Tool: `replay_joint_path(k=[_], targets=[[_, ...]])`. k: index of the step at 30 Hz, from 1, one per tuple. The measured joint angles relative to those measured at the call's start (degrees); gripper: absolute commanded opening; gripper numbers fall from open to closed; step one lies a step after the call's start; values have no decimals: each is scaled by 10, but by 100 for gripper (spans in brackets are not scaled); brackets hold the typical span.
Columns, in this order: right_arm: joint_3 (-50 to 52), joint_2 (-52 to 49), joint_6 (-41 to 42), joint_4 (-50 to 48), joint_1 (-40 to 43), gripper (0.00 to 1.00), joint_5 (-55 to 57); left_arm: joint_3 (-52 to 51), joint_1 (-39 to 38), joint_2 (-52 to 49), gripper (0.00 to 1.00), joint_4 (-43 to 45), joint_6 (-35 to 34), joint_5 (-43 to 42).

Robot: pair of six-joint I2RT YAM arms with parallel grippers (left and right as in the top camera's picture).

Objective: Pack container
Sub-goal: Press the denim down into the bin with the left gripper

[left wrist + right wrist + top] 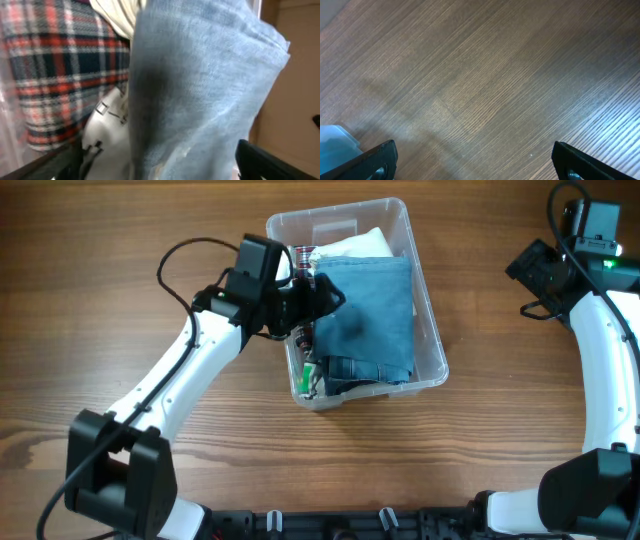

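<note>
The clear container stands at the table's middle. It holds a folded blue denim cloth on top, a white cloth at the far end and a plaid cloth along its left wall. My left gripper reaches in over the left wall. In the left wrist view its fingers are spread wide, with the blue cloth between them and the plaid cloth to the left. My right gripper is open and empty at the far right, above bare wood.
A green item sits low in the container's near left corner. A white cloth with a black printed pattern lies between the plaid and the denim. A corner of the container shows in the right wrist view.
</note>
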State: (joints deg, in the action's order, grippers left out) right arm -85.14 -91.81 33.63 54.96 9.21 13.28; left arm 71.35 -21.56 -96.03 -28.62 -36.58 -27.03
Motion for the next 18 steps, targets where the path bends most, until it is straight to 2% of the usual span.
replay_joint_path(k=[3,4,6,8,11,12,18], targets=[[0,0,0,0,0,100,0,0,8,14,99,-3,32,5],[0,0,0,0,0,100,0,0,10,20,95,-2,38,6],[0,0,0,0,0,100,0,5,13,50,80,7,58,8],[0,0,0,0,0,100,0,17,7,104,44,23,88,9],[0,0,0,0,0,100,0,28,-18,153,9,35,105,10],[0,0,0,0,0,100,0,30,-31,159,4,36,108,11],[0,0,0,0,0,100,0,31,-111,81,4,78,115,54]])
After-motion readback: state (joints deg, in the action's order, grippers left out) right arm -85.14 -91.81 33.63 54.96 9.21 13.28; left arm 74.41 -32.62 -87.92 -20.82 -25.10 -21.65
